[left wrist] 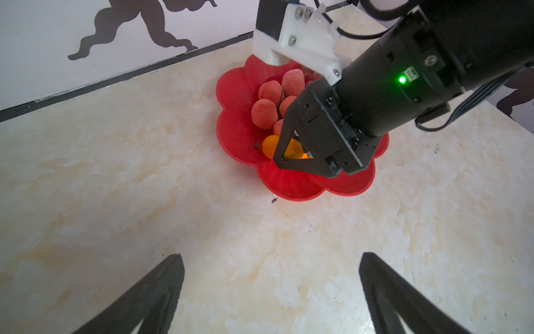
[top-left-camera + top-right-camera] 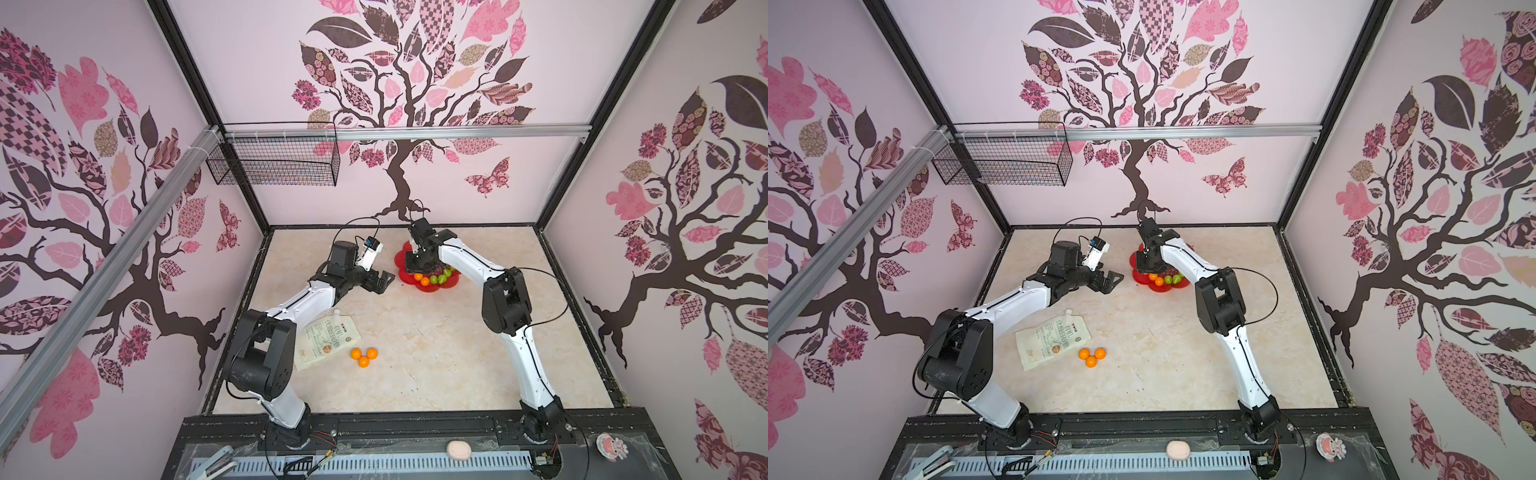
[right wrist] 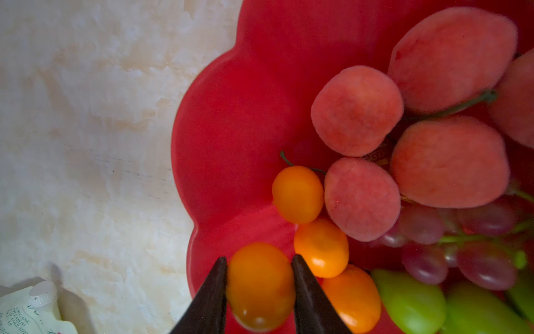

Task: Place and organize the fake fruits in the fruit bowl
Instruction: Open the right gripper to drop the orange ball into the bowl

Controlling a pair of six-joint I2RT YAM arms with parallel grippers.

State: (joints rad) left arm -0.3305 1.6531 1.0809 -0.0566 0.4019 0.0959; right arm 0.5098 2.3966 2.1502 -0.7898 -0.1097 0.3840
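Note:
The red flower-shaped fruit bowl (image 2: 428,287) (image 2: 1158,288) (image 1: 239,95) (image 3: 231,130) sits at the back of the table. In it lie several pink peaches (image 3: 357,110) (image 1: 264,112), three oranges (image 3: 320,247), a purple grape bunch (image 3: 462,248) and green pears (image 3: 413,300) (image 2: 440,279). My right gripper (image 2: 417,266) (image 2: 1148,266) (image 3: 258,257) (image 1: 291,156) hangs low over the bowl's near-left part, shut on another orange (image 3: 260,286). Left of the bowl, my left gripper (image 2: 384,282) (image 2: 1115,282) (image 1: 271,257) is open and empty above bare table. Three more oranges (image 2: 363,357) (image 2: 1092,357) cluster near the table's front left.
A flat white printed pouch (image 2: 324,340) (image 2: 1046,340) (image 3: 29,312) lies beside the three loose oranges, under the left arm. A black wire basket (image 2: 274,160) hangs on the back wall at upper left. A pinkish oval object (image 2: 458,450) rests on the front rail.

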